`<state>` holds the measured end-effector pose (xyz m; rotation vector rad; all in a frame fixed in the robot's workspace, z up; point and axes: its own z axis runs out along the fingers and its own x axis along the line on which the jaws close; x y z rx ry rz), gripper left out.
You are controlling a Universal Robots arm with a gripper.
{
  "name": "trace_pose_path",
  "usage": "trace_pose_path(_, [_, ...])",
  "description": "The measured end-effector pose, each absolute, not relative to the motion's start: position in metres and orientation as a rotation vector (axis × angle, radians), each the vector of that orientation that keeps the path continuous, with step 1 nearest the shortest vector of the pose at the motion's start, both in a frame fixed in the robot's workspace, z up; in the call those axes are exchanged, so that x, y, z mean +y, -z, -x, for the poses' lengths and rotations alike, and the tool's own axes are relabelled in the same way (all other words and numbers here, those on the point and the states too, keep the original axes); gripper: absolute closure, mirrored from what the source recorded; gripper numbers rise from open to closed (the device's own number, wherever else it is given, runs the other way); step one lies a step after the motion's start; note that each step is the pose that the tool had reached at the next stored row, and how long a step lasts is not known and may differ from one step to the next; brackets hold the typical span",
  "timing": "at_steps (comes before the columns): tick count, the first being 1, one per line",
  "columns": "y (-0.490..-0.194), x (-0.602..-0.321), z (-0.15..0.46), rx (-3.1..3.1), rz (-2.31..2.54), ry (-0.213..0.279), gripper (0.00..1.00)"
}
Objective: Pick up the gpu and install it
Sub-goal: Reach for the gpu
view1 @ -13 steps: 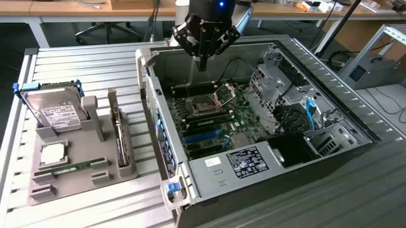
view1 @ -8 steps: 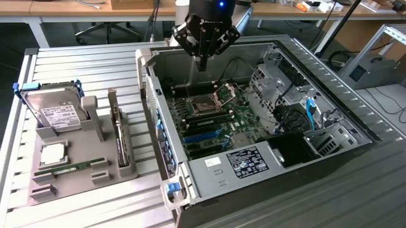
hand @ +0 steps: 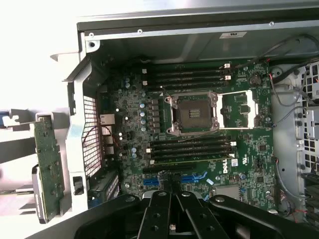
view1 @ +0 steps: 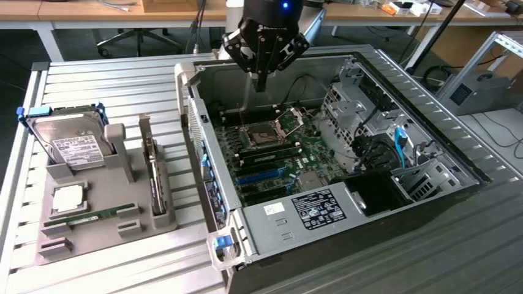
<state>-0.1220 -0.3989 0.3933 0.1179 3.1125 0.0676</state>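
Observation:
The gpu (view1: 154, 174) stands on its edge in a slot of the grey holder (view1: 122, 229), outside the case on the exterior view's left. In the wrist view the gpu (hand: 48, 167) is a green card with its flat face showing beside the case's rear wall. My gripper (view1: 259, 82) hangs over the open computer case (view1: 425, 131), above the far end of the motherboard (view1: 274, 156). Its two fingers (hand: 160, 211) are pressed together with nothing between them. Below it lie the motherboard (hand: 239, 144) and its open processor socket (hand: 192, 112).
The grey holder also carries a silver hard drive (view1: 72, 146), a square processor (view1: 67, 197) and a thin memory stick (view1: 90, 217). Drive cages and cables (view1: 384, 144) fill the case on the exterior view's right. Memory slots (hand: 192, 178) lie under the fingers.

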Motion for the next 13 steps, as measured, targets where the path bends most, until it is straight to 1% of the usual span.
trace_pose_path(7, [-0.393, -0.399, 0.134, 3.113, -0.118, -0.068, 0.89])
trace_pose_path(13, [-0.393, -0.399, 0.162, 3.112, -0.118, -0.068, 0.89])
